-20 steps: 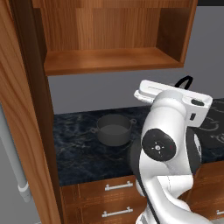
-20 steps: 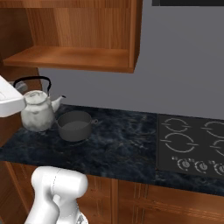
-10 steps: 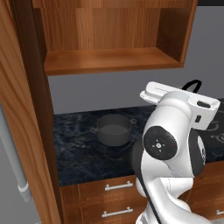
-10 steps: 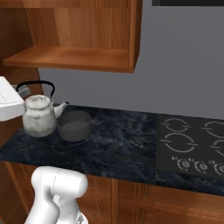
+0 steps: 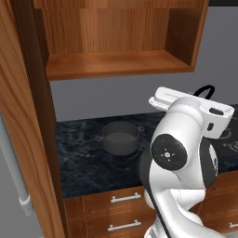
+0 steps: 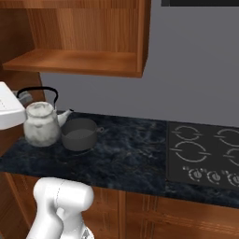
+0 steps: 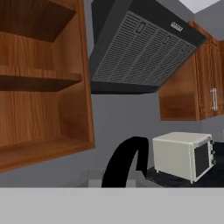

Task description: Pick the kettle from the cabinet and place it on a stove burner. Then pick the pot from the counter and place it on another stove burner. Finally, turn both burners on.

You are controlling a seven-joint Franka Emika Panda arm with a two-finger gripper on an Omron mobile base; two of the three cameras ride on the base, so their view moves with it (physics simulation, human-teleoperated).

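Gripped by its handle in the claw, the kettle (image 6: 43, 123) has sagged slightly lower, still just left of the pot (image 6: 80, 134) and well away from the burners (image 6: 189, 150).

- The kettle (image 6: 42, 123) body is hidden behind the arm in the left base view; just its black handle (image 5: 204, 90) peeks out.
- The gripper's fingers are hidden.
- The cooktop (image 6: 205, 154) is cut off at right.

The mottled silver kettle (image 6: 42, 124) hangs upright beside the low dark grey pot (image 6: 80, 134) on the marbled counter (image 6: 135, 151), left of the black cooktop's burners (image 6: 189, 151), under the empty-shelved wooden cabinet (image 6: 79, 60).
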